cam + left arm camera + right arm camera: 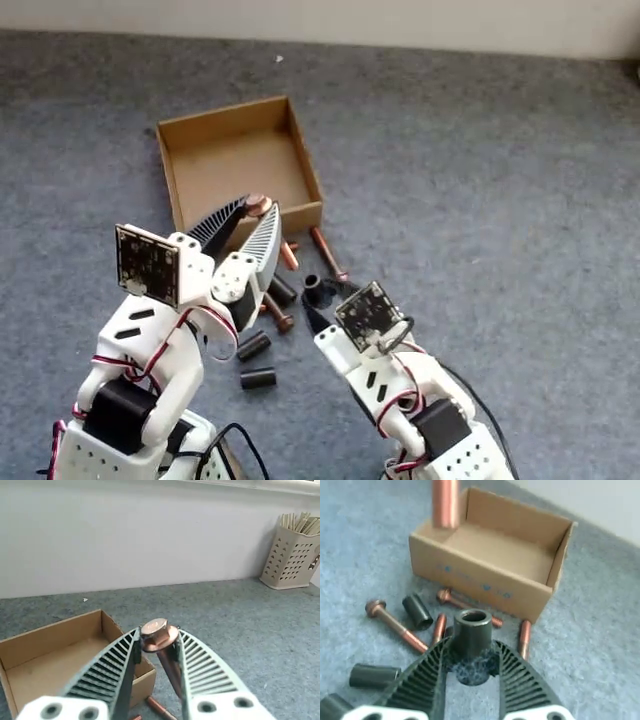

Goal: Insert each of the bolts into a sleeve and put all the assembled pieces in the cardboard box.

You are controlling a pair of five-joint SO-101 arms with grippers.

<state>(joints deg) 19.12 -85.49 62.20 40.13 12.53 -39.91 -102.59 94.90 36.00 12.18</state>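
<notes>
High view, clock directions taken from the held sleeve. Two white arms sit at the near edge of a grey carpeted table (480, 200).

Nearest, at 7 o'clock, two loose sleeves (258, 379) lie on their sides between the arms.

Next, the right gripper (322, 302) (470, 662) pinches a black sleeve (318, 292) (471, 635) between its ribbed fingers. The sleeve is upright w/ its bore facing up. Can't tell if it touches the table.

Around it lie loose bolts: one long bolt (327, 253) at 12 o'clock, a second bolt (278, 313) at 8 o'clock, and a third sleeve (283, 291) at 9 o'clock, just beside.

At 10 o'clock the left gripper (250, 215) (157, 647) is raised, fingers pressed onto a copper bolt (258, 205) (159, 635) just under its hex head. The head is up, shank hanging down, approx. over the near wall of the cardboard box (303, 150) (50, 665) (485, 580).

The box is at 11 o'clock, open-topped, w/ nothing seen inside.

Farthest, left wrist view: a beige slotted holder (295, 555) w/ thin sticks stands by a white wall (125, 530).
</notes>
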